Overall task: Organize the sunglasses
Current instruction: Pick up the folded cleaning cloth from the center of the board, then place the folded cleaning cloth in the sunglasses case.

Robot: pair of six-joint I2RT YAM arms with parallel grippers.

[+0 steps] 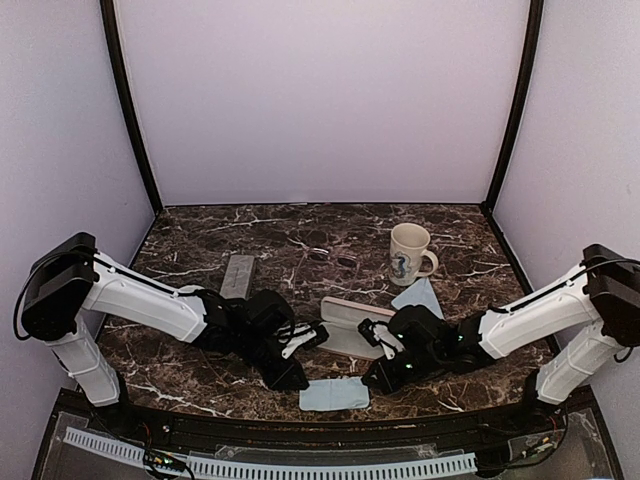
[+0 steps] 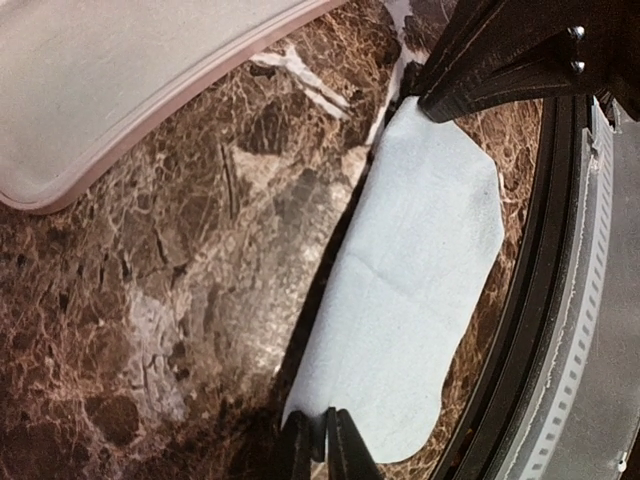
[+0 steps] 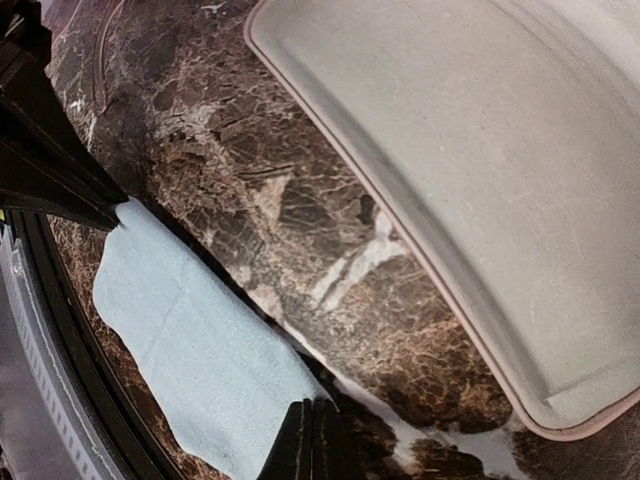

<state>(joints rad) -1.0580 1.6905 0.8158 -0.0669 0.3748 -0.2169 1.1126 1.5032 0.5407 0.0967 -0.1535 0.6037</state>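
A thin-framed pair of sunglasses [image 1: 333, 258] with dark lenses lies at the back middle of the marble table, away from both arms. Near the front edge lies a light blue cloth [image 1: 334, 394] [image 2: 410, 290] [image 3: 190, 350]. My left gripper [image 1: 297, 380] [image 2: 322, 440] is shut on its left end. At the cloth's right end, my right gripper [image 1: 372, 383] [image 3: 312, 430] is shut on a corner. An open pink case [image 1: 350, 325] [image 2: 120, 80] [image 3: 480, 150] sits just behind the cloth, between the two arms.
A closed grey case [image 1: 238, 275] lies at the back left. A cream mug [image 1: 408, 253] stands at the back right, with a second light blue cloth [image 1: 418, 296] in front of it. The table's black front rim [image 2: 545, 300] runs right beside the held cloth.
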